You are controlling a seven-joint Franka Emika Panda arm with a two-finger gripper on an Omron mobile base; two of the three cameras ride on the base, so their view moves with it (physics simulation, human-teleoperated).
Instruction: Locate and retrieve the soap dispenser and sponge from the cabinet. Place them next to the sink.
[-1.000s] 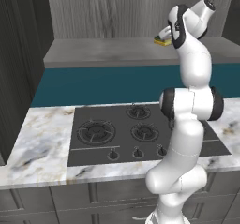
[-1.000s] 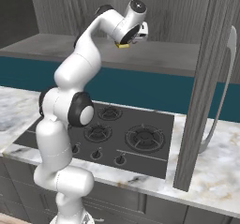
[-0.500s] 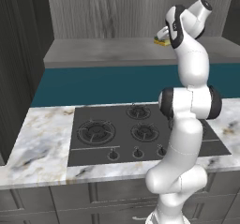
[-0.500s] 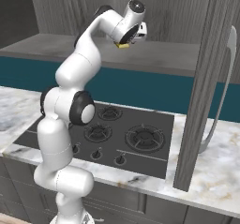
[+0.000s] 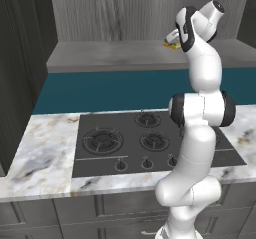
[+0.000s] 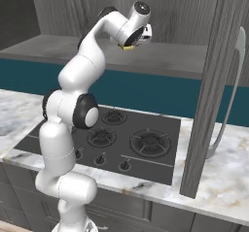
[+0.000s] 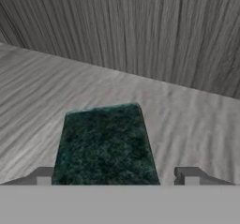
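The sponge (image 7: 105,143), a flat block with a dark green top and yellow body, lies on the light grey shelf of the cabinet (image 5: 115,55). My gripper (image 7: 117,177) reaches into the cabinet and straddles the sponge, one fingertip (image 7: 44,176) at its left edge and the other standing apart on the right. The jaws are open and nothing is lifted. From the base, the sponge's yellow edge (image 5: 173,45) (image 6: 128,47) peeks out under the hand (image 5: 173,36) (image 6: 142,34). The soap dispenser and the sink are out of view.
A black stovetop (image 5: 145,140) sits in the marble counter (image 5: 45,153) below the shelf. A dark upright panel (image 6: 209,90) with a pale curved bar (image 6: 232,90) stands at the right. The cabinet's wood-grain back wall (image 7: 140,26) is close behind the sponge.
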